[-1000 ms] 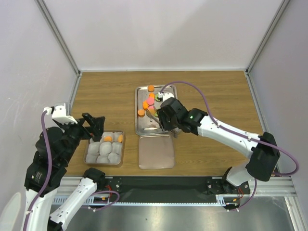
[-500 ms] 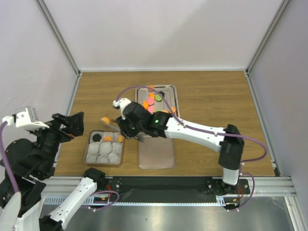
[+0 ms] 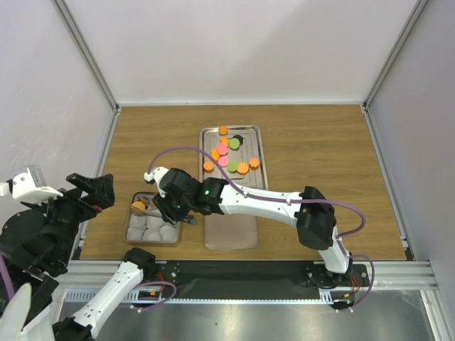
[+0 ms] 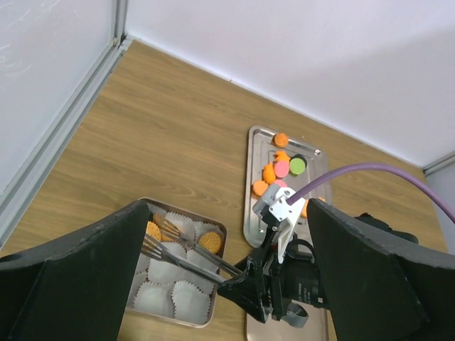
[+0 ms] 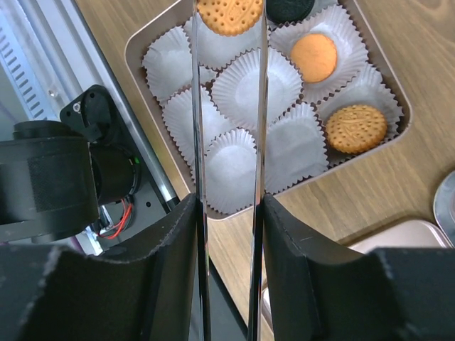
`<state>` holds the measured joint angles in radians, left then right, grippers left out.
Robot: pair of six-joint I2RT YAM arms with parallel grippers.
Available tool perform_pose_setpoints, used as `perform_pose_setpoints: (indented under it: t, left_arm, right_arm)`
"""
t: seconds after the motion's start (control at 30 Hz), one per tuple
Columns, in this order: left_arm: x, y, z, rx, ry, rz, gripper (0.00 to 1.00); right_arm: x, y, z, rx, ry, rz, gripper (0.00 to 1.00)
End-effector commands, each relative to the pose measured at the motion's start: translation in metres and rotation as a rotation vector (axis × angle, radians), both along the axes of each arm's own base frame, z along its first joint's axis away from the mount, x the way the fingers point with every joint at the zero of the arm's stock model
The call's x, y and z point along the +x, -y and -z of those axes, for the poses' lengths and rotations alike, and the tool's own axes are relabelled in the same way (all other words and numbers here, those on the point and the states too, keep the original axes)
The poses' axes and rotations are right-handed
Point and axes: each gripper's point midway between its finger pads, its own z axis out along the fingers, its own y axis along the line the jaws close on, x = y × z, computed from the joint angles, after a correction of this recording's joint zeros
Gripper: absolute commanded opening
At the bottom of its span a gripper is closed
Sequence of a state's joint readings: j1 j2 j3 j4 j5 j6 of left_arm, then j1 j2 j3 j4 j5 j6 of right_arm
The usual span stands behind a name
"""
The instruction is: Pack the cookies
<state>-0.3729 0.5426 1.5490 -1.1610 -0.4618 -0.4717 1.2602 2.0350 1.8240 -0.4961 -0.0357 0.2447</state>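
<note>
Several cookies (image 3: 227, 153), orange, pink, green and black, lie on the steel tray (image 3: 249, 135). My right gripper (image 3: 165, 206) is shut on metal tongs (image 5: 197, 142). The tong tips pinch an orange cookie (image 5: 227, 14) over the far-left corner of the small box (image 3: 128, 231) of white paper cups. The box holds a plain orange cookie (image 5: 315, 57), an orange biscuit (image 5: 355, 128) and a black one (image 5: 288, 7). My left gripper (image 3: 89, 188) is open and empty, raised left of the box. The left wrist view looks down on the tongs (image 4: 188, 256) and box (image 4: 213, 312).
A flat pinkish lid (image 3: 231, 227) lies on the table just in front of the tray, right of the box. The right arm's purple cable (image 3: 192, 150) loops above the table. Grey walls close in the wooden table on three sides.
My right arm swung left from the tray to the box with a cookie in the tongs. My left arm drew back to the left, away from the box.
</note>
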Motion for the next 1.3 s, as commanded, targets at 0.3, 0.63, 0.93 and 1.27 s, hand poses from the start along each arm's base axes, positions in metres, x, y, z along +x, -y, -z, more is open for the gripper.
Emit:
perform_pose_setpoints:
  t: [0.3, 0.63, 0.93, 1.27]
  left_arm:
    - [0.011, 0.002, 0.013, -0.020, -0.057, -0.030, 0.99]
    - [0.014, 0.005, 0.019, -0.028, -0.071, -0.023, 0.99]
    - [0.010, 0.004, 0.019, -0.034, -0.063, -0.022, 1.00]
    - [0.007, 0.004, 0.019, -0.042, -0.056, -0.016, 0.99]
  right_arm:
    - [-0.005, -0.032, -0.006, 0.054, 0.016, -0.051, 0.29]
    - [-0.008, -0.034, 0.003, 0.031, 0.016, -0.053, 0.31]
    - [-0.009, -0.029, 0.002, 0.016, 0.033, -0.044, 0.34]
    - [-0.015, -0.026, 0.000, 0.005, 0.044, -0.041, 0.37]
